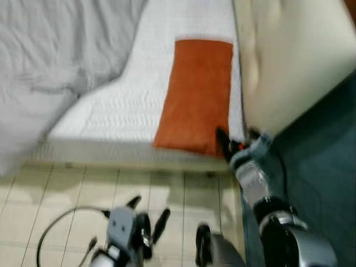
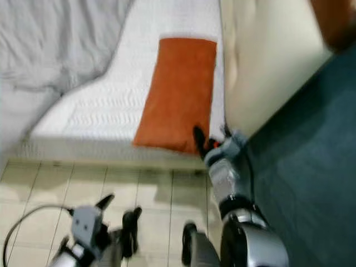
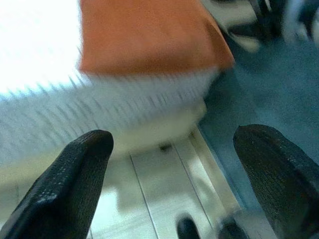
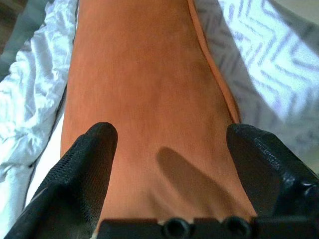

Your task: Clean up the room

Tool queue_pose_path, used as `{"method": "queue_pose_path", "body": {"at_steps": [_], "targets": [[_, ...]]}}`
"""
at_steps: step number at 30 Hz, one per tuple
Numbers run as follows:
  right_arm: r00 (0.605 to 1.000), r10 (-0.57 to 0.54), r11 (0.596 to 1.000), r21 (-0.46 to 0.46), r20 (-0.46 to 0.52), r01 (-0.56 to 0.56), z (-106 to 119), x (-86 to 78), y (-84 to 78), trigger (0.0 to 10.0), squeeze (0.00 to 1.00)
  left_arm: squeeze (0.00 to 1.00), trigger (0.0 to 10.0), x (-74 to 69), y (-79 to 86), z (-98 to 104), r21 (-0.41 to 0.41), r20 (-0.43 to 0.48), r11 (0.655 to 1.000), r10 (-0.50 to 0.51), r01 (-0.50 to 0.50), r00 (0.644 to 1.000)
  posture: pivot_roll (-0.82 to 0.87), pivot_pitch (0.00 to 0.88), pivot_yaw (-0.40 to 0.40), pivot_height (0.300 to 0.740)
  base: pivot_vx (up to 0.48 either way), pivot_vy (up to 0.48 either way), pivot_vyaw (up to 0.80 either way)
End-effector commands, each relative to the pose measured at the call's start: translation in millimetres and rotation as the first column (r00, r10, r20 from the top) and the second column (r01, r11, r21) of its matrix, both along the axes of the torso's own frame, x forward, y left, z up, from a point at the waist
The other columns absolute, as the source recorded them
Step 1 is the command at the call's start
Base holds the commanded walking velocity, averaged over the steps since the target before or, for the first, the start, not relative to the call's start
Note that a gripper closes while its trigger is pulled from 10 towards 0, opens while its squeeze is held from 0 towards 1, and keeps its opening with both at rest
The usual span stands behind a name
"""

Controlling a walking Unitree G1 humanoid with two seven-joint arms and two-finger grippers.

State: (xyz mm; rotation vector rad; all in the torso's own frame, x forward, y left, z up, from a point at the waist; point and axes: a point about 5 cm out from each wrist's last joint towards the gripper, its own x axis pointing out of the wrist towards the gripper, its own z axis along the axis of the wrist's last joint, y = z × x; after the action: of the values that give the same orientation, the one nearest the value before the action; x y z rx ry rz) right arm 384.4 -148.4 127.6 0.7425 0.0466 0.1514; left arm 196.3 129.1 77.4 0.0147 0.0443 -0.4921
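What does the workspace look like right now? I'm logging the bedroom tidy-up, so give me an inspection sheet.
Surface: white patterned mattress, partly bare.
Job's things: orange pillow lying flat at the mattress's near edge.
Clutter: crumpled grey duvet pushed to one side.
Grippers: right gripper at the pillow's near end, jaws open over it; left gripper above the floor, jaws open, holding nothing.
Cables: black cable looping by the left arm.
Surroundings: cream headboard, tiled floor, teal wall.
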Motion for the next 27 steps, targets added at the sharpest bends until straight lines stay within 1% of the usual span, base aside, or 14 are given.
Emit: {"method": "queue_pose_path", "body": {"at_steps": [1, 3, 5, 7, 8, 9, 11, 12, 13, 15, 18, 22, 25, 27], "targets": [[1.000, 0.002, 1.000, 0.006, 0.001, -0.002, -3.7, -2.6, -5.5, 10.0, 0.00, 0.00, 10.0, -1.8, -0.4, 3.1, 0.016, 0.002, 1.000, 0.004, -0.004, 1.000, 0.02, 0.495, -0.075, 0.740, 0.000, 0.000, 0.00], [0.999, 0.028, 0.999, -0.042, 0.021, -0.027, -3.7, -4.0, 0.7, 10.0, 0.00, 0.00, 10.0, -1.5, -0.1, 4.8, 0.036, 0.008, 0.999, 0.013, -0.013, 1.000, 0.02, 0.490, -0.080, 0.740, 0.000, 0.000, 0.00], [0.999, 0.008, 0.984, -0.177, 0.047, 0.001, -6.5, -9.0, 0.5, 10.0, 0.00, 0.00, 10.0, -1.2, 1.0, 7.2, 0.060, 0.021, 0.998, 0.026, -0.027, 0.999, 0.02, 0.472, -0.086, 0.740, 0.000, 0.000, 0.00], [0.990, -0.039, 0.898, -0.429, 0.139, 0.096, -10.0, -29.8, -5.0, 10.0, 0.00, 0.00, 10.0, -4.9, 7.9, 15.9, 0.089, 0.050, 0.993, 0.075, -0.079, 0.996, 0.02, 0.447, -0.091, 0.740, 0.000, 0.000, 0.00], [0.984, -0.052, 0.860, -0.494, 0.171, 0.131, -11.9, -38.8, -5.8, 10.0, 0.00, 0.00, 10.0, -6.2, 9.9, 17.6, 0.101, 0.057, 0.990, 0.090, -0.096, 0.994, 0.01, 0.435, -0.093, 0.740, 0.000, 0.000, 0.00], [0.977, -0.022, 0.823, -0.551, 0.213, 0.139, -13.5, -58.4, -4.2, 10.0, 0.00, 0.00, 10.0, -8.8, 12.4, 22.7, 0.106, 0.070, 0.987, 0.114, -0.121, 0.991, 0.02, 0.401, -0.097, 0.740, 0.000, 0.000, 0.00], [0.971, -0.003, 0.797, -0.586, 0.238, 0.146, -16.9, -92.2, -4.0, 10.0, 0.00, 0.00, 10.0, -11.2, 14.5, 29.8, 0.107, 0.085, 0.983, 0.139, -0.148, 0.987, 0.02, 0.355, -0.097, 0.740, 0.000, 0.000, 0.00], [0.971, -0.003, 0.797, -0.586, 0.238, 0.146, -16.9, -92.2, -4.0, 10.0, 0.00, 0.00, 10.0, -11.2, 14.5, 29.8, 0.107, 0.085, 0.983, 0.139, -0.148, 0.987, 0.02, 0.355, -0.097, 0.740, 0.000, 0.000, 0.00], [0.977, -0.026, 0.784, -0.601, 0.214, 0.152, -25.2, -122.6, -8.6, 10.0, 0.00, 0.00, 10.0, -6.9, 14.3, 34.2, 0.103, 0.103, 0.982, 0.147, -0.157, 0.984, 0.02, 0.299, -0.095, 0.740, 0.000, 0.000, 0.00], [0.979, -0.026, 0.771, -0.619, 0.202, 0.149, -29.4, -142.1, -9.4, 10.0, 0.00, 0.00, 10.0, 1.5, 12.2, 36.3, 0.103, 0.123, 0.980, 0.154, -0.167, 0.980, 0.03, 0.243, -0.090, 0.740, 0.000, 0.000, 0.00], [0.978, -0.027, 0.751, -0.641, 0.208, 0.157, -32.4, -157.0, -13.5, 10.0, 0.00, 0.00, 10.0, 12.0, 11.1, 37.4, 0.118, 0.147, 0.974, 0.176, -0.194, 0.973, 0.03, 0.178, -0.085, 0.740, 0.000, 0.000, 0.00], [0.970, -0.084, 0.727, -0.651, 0.229, 0.217, -31.6, -162.7, -31.3, 10.0, 0.00, 0.00, 10.0, 16.8, 17.9, 34.1, 0.124, 0.149, 0.961, 0.228, -0.247, 0.962, 0.04, 0.082, -0.072, 0.740, 0.000, 0.000, 0.00], [0.966, -0.111, 0.713, -0.658, 0.234, 0.241, -28.1, -171.0, -40.7, 10.0, 0.00, 0.00, 10.0, 15.8, 23.7, 32.5, 0.118, 0.144, 0.951, 0.270, -0.287, 0.952, 0.04, 0.058, -0.068, 0.740, 0.000, 0.000, 0.00], [0.964, -0.134, 0.717, -0.649, 0.230, 0.255, -27.6, -174.0, -44.5, 10.0, 0.00, 0.00, 10.0, 24.3, 27.5, 31.3, 0.110, 0.154, 0.935, 0.318, -0.336, 0.935, 0.06, 0.006, -0.054, 0.740, 0.000, 0.000, 0.00]]}}
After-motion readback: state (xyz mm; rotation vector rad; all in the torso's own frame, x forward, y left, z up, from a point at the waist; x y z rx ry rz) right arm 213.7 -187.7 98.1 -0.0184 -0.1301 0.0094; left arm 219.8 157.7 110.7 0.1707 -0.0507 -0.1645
